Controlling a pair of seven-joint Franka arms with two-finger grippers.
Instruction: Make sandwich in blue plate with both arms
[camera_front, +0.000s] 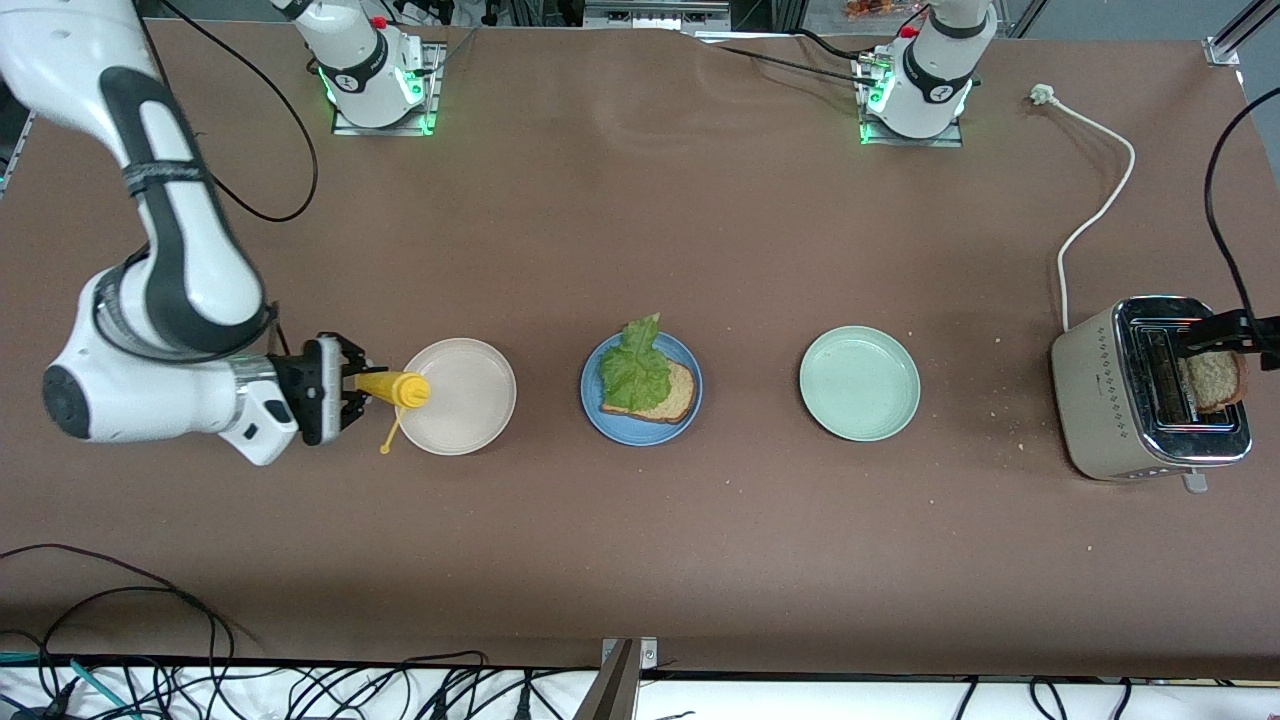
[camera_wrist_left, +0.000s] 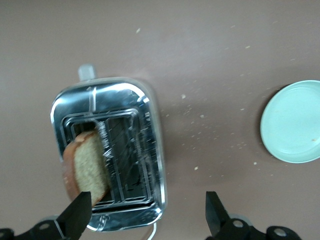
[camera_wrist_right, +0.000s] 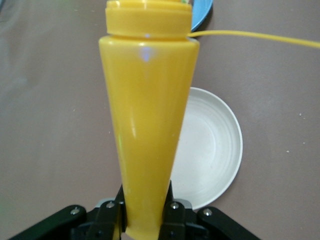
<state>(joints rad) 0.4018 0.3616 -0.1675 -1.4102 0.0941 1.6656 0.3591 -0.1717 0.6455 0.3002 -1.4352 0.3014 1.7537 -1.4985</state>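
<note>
The blue plate sits mid-table with one brown toast slice on it and a ruffled lettuce leaf on top of the toast. A second toast slice stands up out of the toaster. My left gripper hangs open over the toaster, and one fingertip is at the slice's edge. My right gripper is shut on a yellow squeeze bottle. The bottle is tilted, its wide end over the rim of the beige plate.
A pale green plate lies between the blue plate and the toaster. The toaster's white cord runs toward the left arm's base. Crumbs dot the table round the toaster. A thin yellow strap dangles from the bottle.
</note>
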